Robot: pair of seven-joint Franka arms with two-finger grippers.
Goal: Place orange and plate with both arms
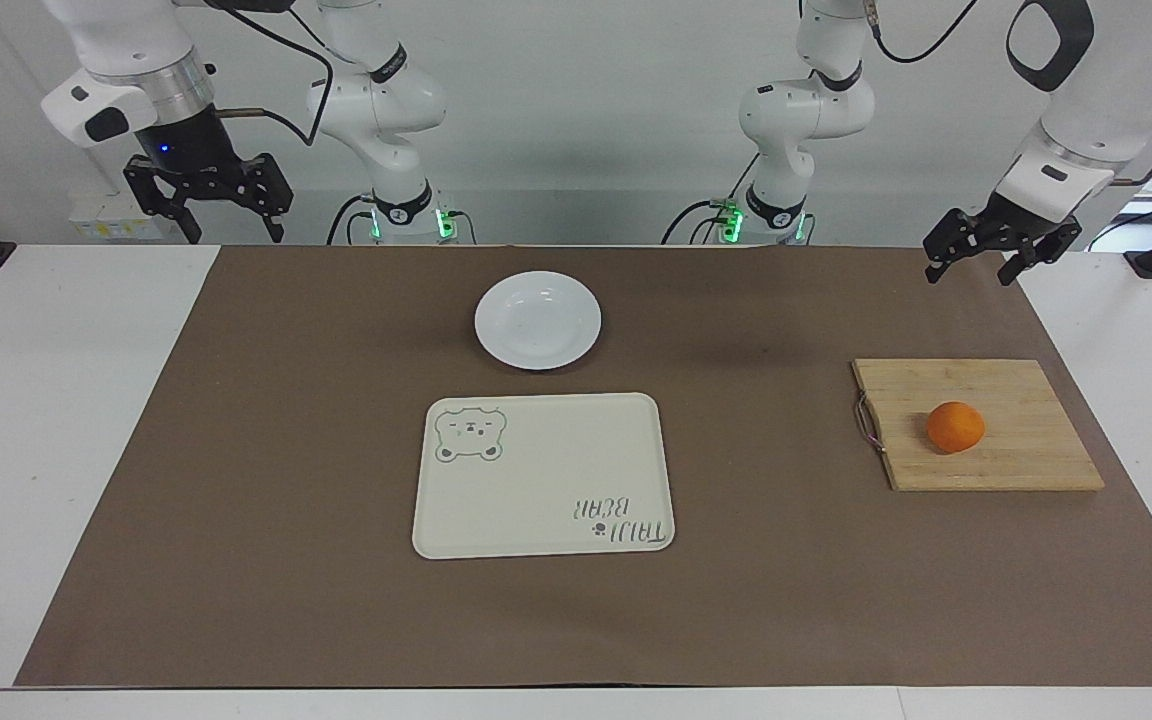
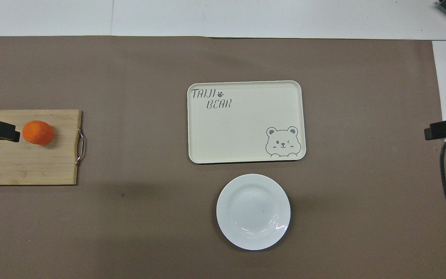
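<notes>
**Left arm is the one nearer to the orange**

I see the orange (image 1: 955, 427) on the wooden cutting board (image 1: 1026, 470), at the left arm's end of the counter. My left gripper (image 1: 994, 262) hangs spread over the board, apart from the orange. The right gripper (image 1: 208, 205), also spread, waits; the plate (image 1: 538, 320) sits beside the bear tray (image 1: 543, 474), nearer the robots.

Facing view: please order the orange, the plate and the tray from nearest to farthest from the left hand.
From the left hand, raised over the wooden board at the left arm's end:
1. Orange, on the wooden board at that same end.
2. Plate, mid-table, nearer to the robots than the tray.
3. Tray, mid-table, beside the plate.
</notes>
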